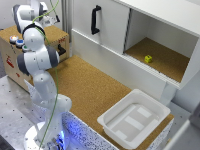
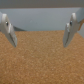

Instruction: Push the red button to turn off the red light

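The red button (image 1: 13, 38) is a small round red-orange cap on top of the wooden box (image 1: 10, 62) at the exterior view's far left. A blue button (image 1: 20, 43) sits right beside it. The arm's elbow hides the box top past these two. My gripper (image 1: 51, 21) hangs above the back of the box, off to the exterior view's right of the buttons and apart from them. In the wrist view my gripper (image 2: 39, 42) is open, its fingers (image 2: 7, 30) spread over brown cork with nothing between them. No button shows there. I cannot make out a red light.
A white cabinet stands at the back with a black door handle (image 1: 95, 20) and an open compartment holding a small yellow object (image 1: 148, 59). A white plastic bin (image 1: 150, 100) sits on the cork table (image 1: 90, 85) toward the exterior view's lower right.
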### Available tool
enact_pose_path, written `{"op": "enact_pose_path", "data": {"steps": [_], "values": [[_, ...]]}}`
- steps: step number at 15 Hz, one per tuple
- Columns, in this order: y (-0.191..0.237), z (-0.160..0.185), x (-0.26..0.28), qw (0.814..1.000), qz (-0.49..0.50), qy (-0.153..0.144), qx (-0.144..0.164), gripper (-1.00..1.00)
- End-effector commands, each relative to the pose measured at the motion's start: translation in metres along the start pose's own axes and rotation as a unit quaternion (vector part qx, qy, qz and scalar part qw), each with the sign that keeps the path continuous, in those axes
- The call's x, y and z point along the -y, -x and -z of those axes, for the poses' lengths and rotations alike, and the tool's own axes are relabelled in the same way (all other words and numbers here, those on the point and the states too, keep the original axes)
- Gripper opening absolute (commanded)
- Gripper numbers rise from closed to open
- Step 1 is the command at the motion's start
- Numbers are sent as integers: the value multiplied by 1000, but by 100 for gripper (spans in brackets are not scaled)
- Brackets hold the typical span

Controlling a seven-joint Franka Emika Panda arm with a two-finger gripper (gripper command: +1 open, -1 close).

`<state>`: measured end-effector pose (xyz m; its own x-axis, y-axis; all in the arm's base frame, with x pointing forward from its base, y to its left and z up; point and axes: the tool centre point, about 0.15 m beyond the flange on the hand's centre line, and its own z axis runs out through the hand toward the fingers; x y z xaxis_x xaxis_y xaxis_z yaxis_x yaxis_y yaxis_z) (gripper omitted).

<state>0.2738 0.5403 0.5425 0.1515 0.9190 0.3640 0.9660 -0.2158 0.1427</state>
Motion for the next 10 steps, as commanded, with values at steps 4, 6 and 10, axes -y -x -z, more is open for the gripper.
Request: {"op": "enact_pose_path", "data": {"steps": [4, 6, 10], "values": [[-66, -34, 50, 975, 68, 30, 209, 100], [-64, -32, 58, 973, 68, 21, 218, 100], [-47, -26, 76, 972, 72, 1, 225, 100]]}}
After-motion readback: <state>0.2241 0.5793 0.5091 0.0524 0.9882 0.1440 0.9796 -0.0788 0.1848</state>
